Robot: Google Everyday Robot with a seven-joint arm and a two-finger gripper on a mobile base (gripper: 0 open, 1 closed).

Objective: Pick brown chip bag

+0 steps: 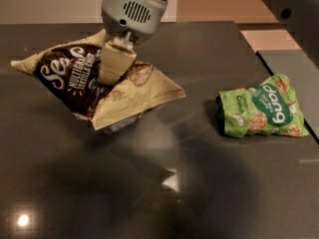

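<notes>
A dark, glossy table (239,193) fills nearly the whole view. Left of centre is the bag (70,81), the biggest item, dark brown and cream-tan with white lettering, crumpled into a tent shape. Its lower edge appears to hang clear of the table, with a soft shadow below it (this is a judgement, as the gap is hard to read).

The gripper (112,71) reaches down from the top edge, a grey cylinder with cream fingers. They are pinched closed on the bag's upper fold, and the foil buckles around them.

A smaller green snack bag (259,107) lies flat, well apart to the right, untouched.

The grasp looks made and the lift begun. The bag is already raised fully clear.
</notes>
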